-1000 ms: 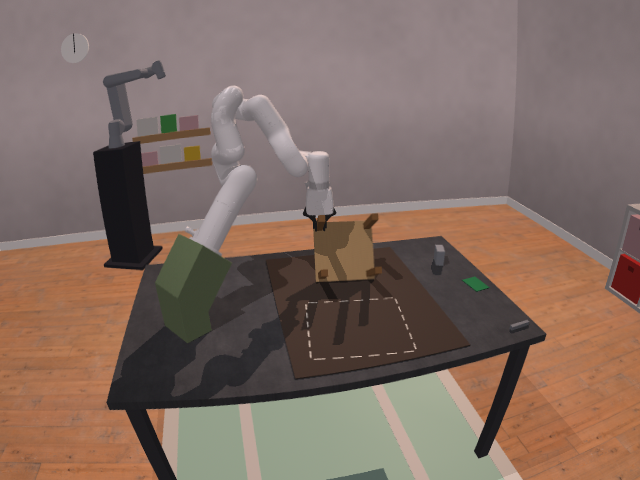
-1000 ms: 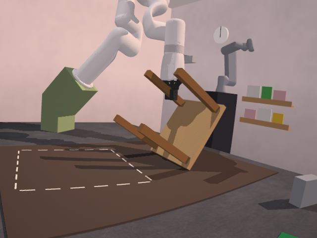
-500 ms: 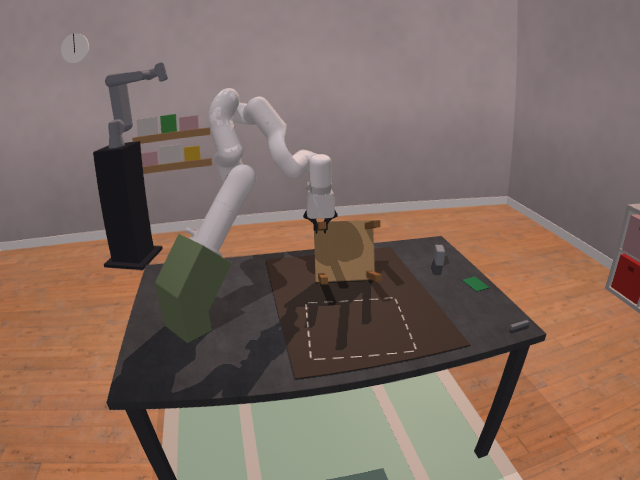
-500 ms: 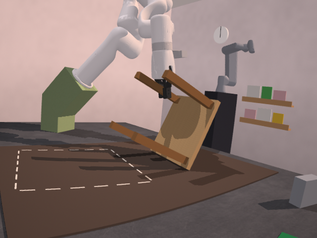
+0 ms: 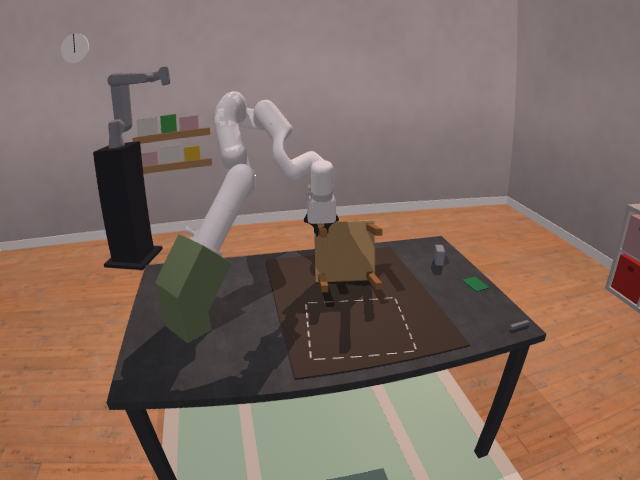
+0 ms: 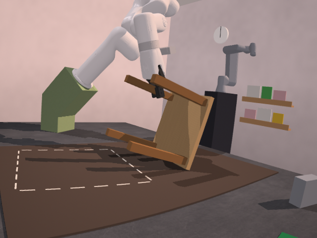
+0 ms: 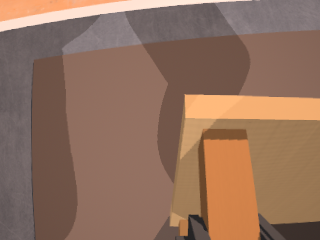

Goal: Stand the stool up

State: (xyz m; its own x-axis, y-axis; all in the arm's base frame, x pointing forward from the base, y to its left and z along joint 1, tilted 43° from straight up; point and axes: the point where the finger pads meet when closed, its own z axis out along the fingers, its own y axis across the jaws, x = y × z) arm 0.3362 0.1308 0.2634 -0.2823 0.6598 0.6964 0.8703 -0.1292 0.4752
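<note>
The big black table (image 5: pixel 206 383) (image 6: pixel 230 221) (image 7: pixel 15 125) holds everything up. The white arm (image 5: pixel 227 206) (image 6: pixel 99 61) goes up from its green base, bends over, and points its hand down. On the brown mat (image 5: pixel 434 335) (image 6: pixel 77 215) (image 7: pixel 115 125), the wooden stool (image 5: pixel 345 253) (image 6: pixel 176 123) (image 7: pixel 285 165) leans on its seat's edge, mostly behind the dashed rectangle (image 5: pixel 356 355) (image 6: pixel 77 187), legs pointing that way. The gripper (image 5: pixel 322 231) (image 6: pixel 157 96) (image 7: pixel 232 230) seems to be pinching one top leg, though its tips are partly hidden. Off the mat sit a green card (image 5: pixel 475 283) (image 6: pixel 286 235), a gray block (image 5: pixel 439 255) (image 6: pixel 304 190) and a little gray bar (image 5: pixel 519 325).

stool (image 5: pixel 345 253) (image 6: pixel 176 128) (image 7: pixel 290 170) tipped further toward its feet, seat swung nearer upright with its top edge raised, legs lowered from a steep upward slant to a shallower one, gripper (image 5: pixel 321 231) (image 6: pixel 158 92) (image 7: pixel 231 231) shifted toward the dashed rectangle (image 5: pixel 356 356) (image 6: pixel 77 187), the arm's wrist (image 5: pixel 321 180) (image 6: pixel 146 30) tilted over more
</note>
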